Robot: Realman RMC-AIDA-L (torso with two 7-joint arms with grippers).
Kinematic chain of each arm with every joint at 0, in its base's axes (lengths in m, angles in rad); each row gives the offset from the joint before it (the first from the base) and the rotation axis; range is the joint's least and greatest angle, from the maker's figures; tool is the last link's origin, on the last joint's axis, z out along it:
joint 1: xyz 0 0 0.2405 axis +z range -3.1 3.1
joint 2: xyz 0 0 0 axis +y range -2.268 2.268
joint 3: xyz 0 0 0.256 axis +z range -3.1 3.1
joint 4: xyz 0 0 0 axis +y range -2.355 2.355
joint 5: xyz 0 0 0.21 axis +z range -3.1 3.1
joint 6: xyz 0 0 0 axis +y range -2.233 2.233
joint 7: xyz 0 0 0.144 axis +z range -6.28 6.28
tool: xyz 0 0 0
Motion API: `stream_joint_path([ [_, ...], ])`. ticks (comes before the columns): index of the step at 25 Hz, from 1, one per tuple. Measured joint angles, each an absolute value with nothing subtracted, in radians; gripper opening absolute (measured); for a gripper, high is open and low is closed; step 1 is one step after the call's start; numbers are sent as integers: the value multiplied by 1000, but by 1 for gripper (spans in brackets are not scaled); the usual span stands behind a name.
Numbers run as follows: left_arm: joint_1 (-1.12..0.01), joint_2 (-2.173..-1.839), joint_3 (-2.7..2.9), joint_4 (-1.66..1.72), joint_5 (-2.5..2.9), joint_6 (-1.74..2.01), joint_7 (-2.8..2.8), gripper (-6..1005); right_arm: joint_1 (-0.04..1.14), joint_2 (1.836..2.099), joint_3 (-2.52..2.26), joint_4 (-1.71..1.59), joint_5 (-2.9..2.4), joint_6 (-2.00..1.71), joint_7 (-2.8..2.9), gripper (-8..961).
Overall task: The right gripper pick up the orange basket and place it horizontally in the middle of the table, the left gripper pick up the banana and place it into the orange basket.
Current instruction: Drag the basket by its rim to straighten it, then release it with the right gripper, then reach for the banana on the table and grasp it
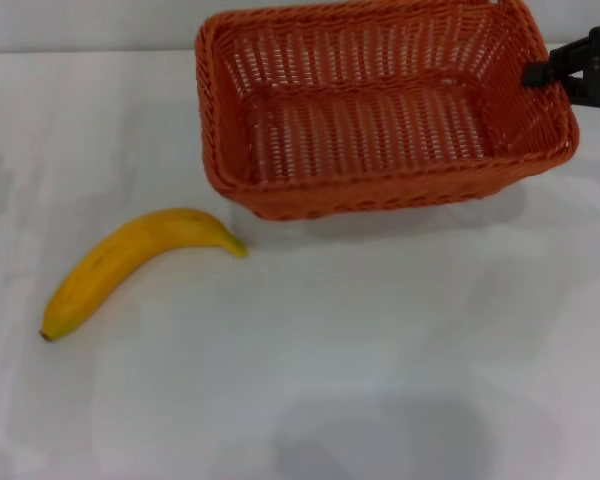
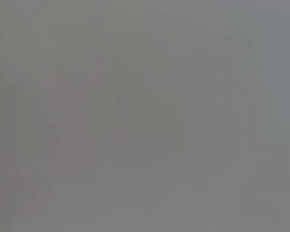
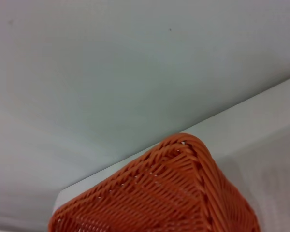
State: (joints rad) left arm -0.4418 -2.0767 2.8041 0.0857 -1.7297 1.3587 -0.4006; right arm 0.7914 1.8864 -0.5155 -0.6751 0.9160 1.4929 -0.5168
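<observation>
The orange basket (image 1: 380, 196) is at the far middle-right of the white table (image 1: 380, 350), its long side running left to right, empty inside. A shadow lies under its near wall and it looks slightly raised. My right gripper (image 1: 542, 73) reaches in from the right edge and is clamped on the basket's right rim. The right wrist view shows one corner of the basket (image 3: 174, 193) close up. The yellow banana (image 1: 130, 265) lies on the table at the near left, apart from the basket. My left gripper is out of view, and the left wrist view shows only plain grey.
The table's far edge (image 1: 90, 52) runs just behind the basket, with a pale wall beyond it. In the right wrist view, the table edge (image 3: 261, 121) passes behind the basket corner.
</observation>
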Motion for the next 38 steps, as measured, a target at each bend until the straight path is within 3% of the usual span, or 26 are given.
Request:
stream_joint_path([
  [7, -442, -2077, 2803, 85, -1730, 1358, -402, 891, 762, 1901, -522, -671, 962, 1437, -589, 238],
  [20, -445, -2074, 2785, 72, -1732, 1356, -402, 891, 687, 1922, -549, -785, 978, 1447, -562, 636],
  [26, -434, -2078, 2744, 72, -1732, 1363, -402, 891, 620, 1947, -547, -893, 998, 1465, -565, 720],
  [31, -431, -2082, 2743, 83, -1730, 1360, -402, 891, 524, 1927, -532, -960, 1130, 1337, -764, 674],
  [36, -437, -2080, 2753, 85, -1687, 1326, -443, 891, 437, 1995, -494, -886, 1492, 1152, -1270, 628],
  [38, -450, -2075, 2753, 73, -1650, 1286, -508, 891, 422, 2008, -497, -813, 1624, 1125, -1505, 620],
])
